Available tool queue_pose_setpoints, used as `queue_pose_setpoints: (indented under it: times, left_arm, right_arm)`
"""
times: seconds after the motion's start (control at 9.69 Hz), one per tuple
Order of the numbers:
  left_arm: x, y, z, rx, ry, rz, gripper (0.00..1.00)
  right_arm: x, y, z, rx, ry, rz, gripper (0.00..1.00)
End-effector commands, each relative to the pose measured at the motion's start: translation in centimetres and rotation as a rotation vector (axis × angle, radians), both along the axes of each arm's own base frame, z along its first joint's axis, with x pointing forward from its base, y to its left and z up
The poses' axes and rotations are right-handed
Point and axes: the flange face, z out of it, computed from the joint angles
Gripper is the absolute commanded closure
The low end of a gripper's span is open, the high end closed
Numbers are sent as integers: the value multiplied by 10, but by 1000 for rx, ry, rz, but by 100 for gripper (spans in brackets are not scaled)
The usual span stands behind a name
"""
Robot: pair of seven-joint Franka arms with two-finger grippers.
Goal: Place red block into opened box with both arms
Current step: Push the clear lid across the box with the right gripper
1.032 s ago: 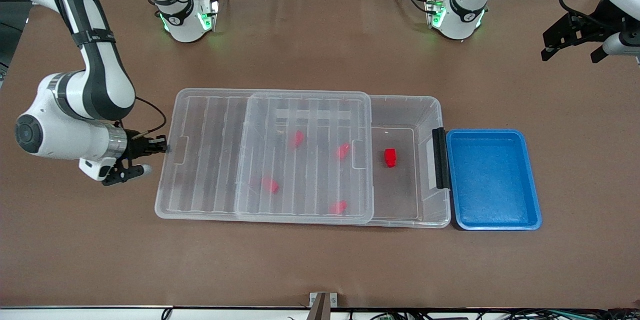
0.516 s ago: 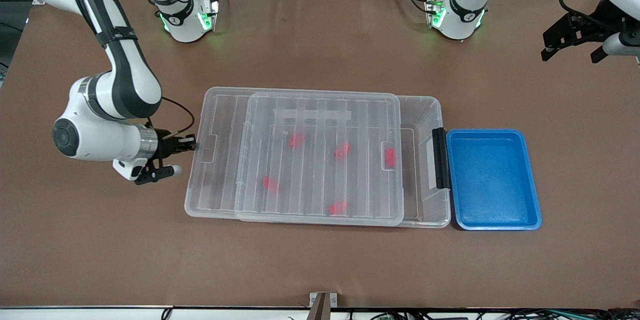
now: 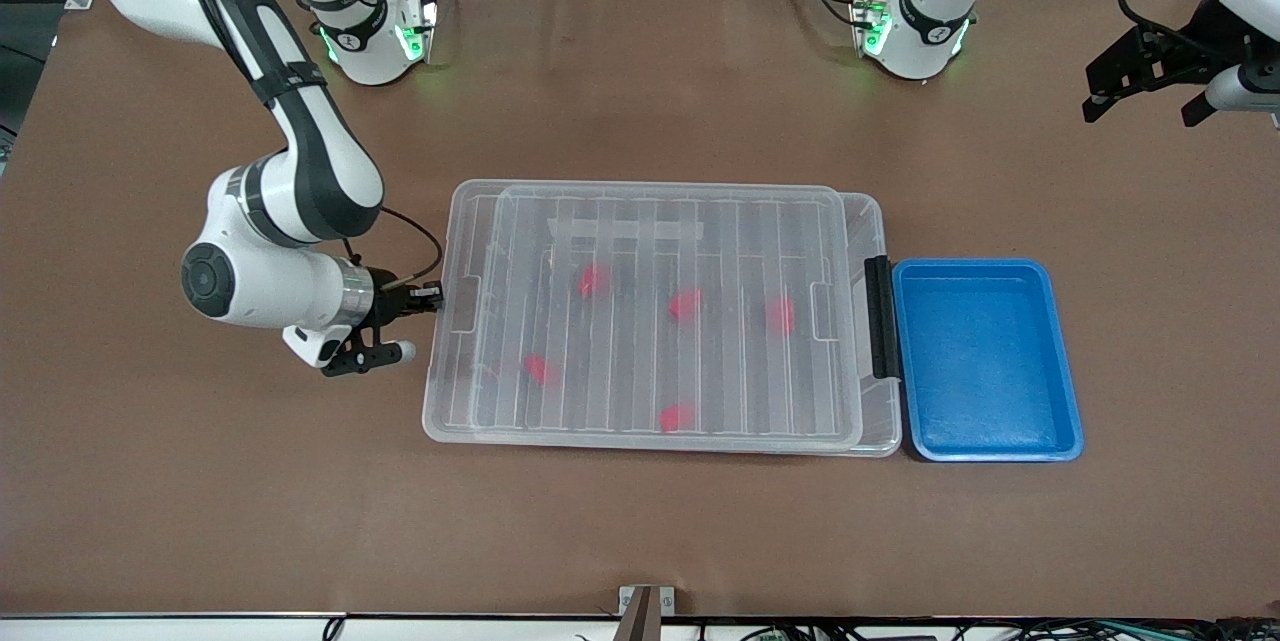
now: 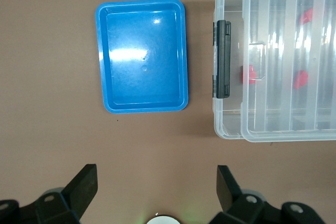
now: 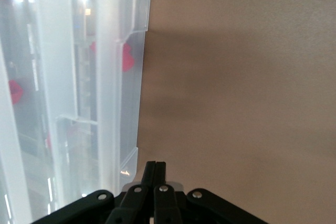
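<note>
At the box's short end toward the right arm's side of the desk (image 3: pixel 640 521), right pincer (image 3: pixel 428 298) sits low, fingers pressed fully together, tips against the edge of the ribbed clear lid (image 3: pixel 660 311), gripping nothing. Just past its tips the lid covers nearly the whole box (image 3: pixel 872 221), five red blocks show blurred through it, the red block (image 3: pixel 781 314) closest to the black handle (image 3: pixel 877 316) lying farthest from this pincer. Left pincer (image 3: pixel 1143 91) waits up over bare desk at the left arm's end, fingers spread wide and empty, with the blue tray (image 3: pixel 985 451) a small gap away from the handle end.
</note>
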Motion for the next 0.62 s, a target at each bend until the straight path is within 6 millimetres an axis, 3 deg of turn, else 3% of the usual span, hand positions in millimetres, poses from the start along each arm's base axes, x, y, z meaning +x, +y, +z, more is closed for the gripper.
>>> queue_pose_setpoints:
  times: [0.0, 0.52]
  left_arm:
    - [2, 2, -12, -12, 38, -15, 0]
    - [2, 2, -12, -9, 36, -15, 0]
  right_arm:
    - [6, 7, 0, 13, 4, -26, 100]
    - [9, 26, 17, 29, -2, -45, 100]
